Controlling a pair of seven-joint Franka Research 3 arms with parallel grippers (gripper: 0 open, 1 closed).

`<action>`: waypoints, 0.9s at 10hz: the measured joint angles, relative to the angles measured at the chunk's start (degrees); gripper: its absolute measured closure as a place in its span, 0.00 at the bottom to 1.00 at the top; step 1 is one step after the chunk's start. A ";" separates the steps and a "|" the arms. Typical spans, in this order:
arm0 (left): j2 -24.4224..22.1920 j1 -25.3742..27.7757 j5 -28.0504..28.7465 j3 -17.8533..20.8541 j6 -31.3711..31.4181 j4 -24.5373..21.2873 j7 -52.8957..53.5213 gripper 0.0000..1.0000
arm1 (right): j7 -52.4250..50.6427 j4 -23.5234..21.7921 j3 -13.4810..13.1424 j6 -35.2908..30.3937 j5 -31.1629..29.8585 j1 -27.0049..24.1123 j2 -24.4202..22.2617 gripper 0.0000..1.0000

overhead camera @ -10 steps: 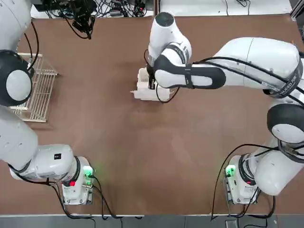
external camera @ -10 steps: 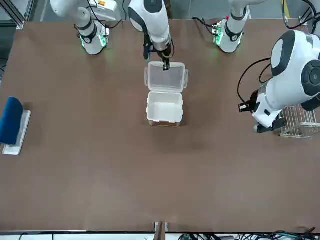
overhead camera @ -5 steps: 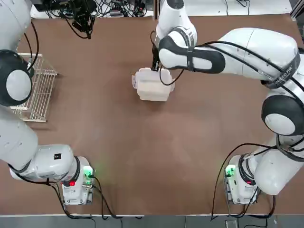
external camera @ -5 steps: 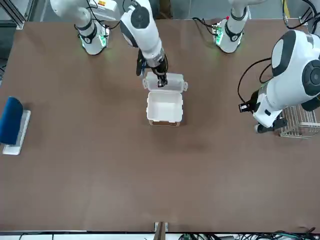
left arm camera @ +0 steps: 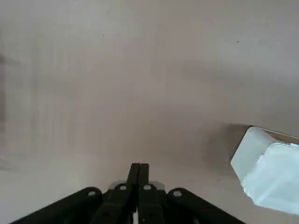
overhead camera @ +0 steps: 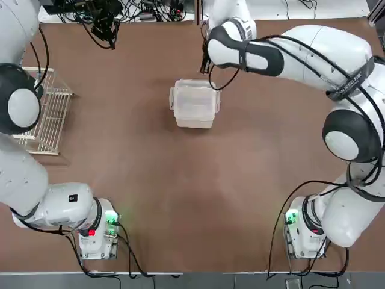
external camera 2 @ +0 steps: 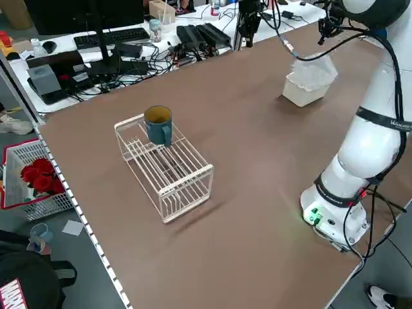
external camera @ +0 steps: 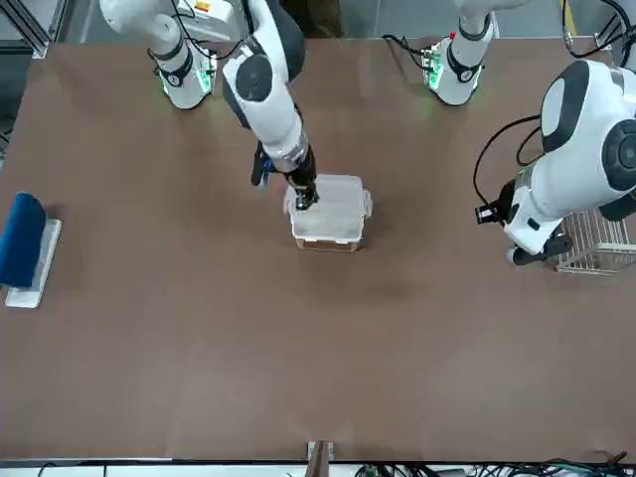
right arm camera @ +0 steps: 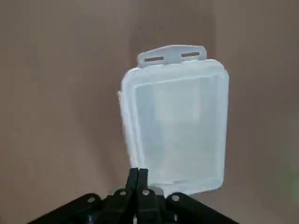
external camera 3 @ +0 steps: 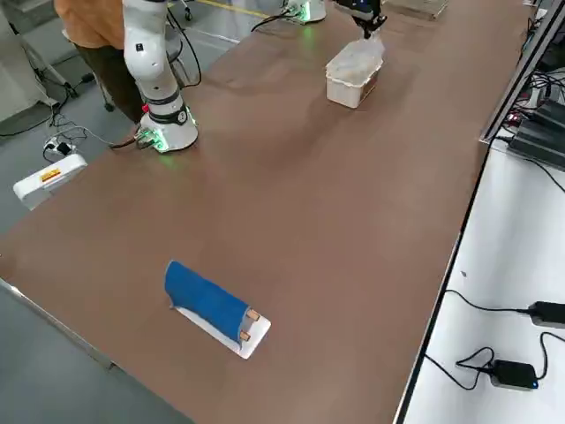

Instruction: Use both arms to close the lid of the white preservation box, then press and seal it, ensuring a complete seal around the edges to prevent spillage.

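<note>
Rack (external camera 2: 168, 168) blocks L side; mid-table (overhead camera: 174, 180) free, box-to-base gap open.

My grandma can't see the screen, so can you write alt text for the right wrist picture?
A see-through white lid lies over a small white box on a brown table, a slotted tab sticking out, with the right arm's shut black tool at its edge.
</note>
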 joint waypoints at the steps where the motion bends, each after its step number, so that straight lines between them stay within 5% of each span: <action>1: 0.25 0.01 0.00 0.04 0.00 -0.01 0.00 0.98 | -1.64 0.79 -0.83 -0.08 0.36 -0.28 0.24 0.96; 4: 1.73 0.28 0.00 0.11 0.36 -0.06 -0.02 0.99 | -7.81 1.04 -0.55 -0.77 -0.20 1.04 1.35 0.87; 9: 4.75 -1.03 -2.71 -0.73 2.18 -0.84 -4.40 0.99 | -8.35 1.03 2.54 3.67 -1.62 4.14 7.44 0.99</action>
